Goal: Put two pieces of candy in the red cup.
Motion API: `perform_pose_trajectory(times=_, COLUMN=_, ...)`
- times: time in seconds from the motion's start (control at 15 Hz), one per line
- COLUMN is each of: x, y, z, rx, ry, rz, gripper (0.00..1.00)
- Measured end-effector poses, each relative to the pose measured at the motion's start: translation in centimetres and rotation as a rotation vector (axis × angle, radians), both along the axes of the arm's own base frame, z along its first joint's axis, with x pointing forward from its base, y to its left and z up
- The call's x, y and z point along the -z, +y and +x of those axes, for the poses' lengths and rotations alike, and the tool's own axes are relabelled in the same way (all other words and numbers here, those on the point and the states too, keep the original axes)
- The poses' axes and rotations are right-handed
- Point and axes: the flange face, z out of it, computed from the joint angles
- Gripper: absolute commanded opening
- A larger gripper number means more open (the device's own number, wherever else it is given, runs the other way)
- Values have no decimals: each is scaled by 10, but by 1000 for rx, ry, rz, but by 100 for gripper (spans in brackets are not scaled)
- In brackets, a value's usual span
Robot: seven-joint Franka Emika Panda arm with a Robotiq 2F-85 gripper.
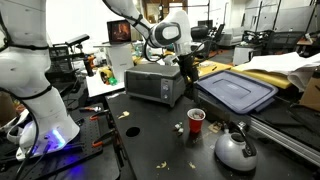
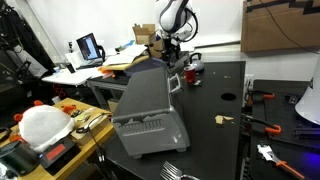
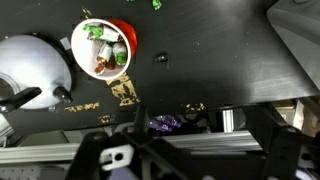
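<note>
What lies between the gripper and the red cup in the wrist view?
In the wrist view, a flat yellowish-tan scrap lies on the black table between the gripper and the red cup.

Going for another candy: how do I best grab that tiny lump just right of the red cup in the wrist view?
Take the piece of candy whole, straight down from above. It is a tiny, low lump lying on the black table, probably too flat for a side approach. It lies apart from the red cup, so there is room to close on either side.

Wrist view close above the red cup (image 3: pixel 130 36); both exterior views farther, oblique, on the same black table (image 1: pixel 150 137).
</note>
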Motion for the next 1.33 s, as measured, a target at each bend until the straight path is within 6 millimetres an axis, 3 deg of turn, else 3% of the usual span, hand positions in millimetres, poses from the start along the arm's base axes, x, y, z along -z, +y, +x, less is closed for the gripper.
perform_pose_trajectory(times=0.47, x=-81, y=-2, z=-14, rx=46, ry=-16, rz=7, gripper=100)
perform_pose_trajectory(times=1.33, x=-173, y=43, z=-70, rx=51, ry=39, rz=78, gripper=100)
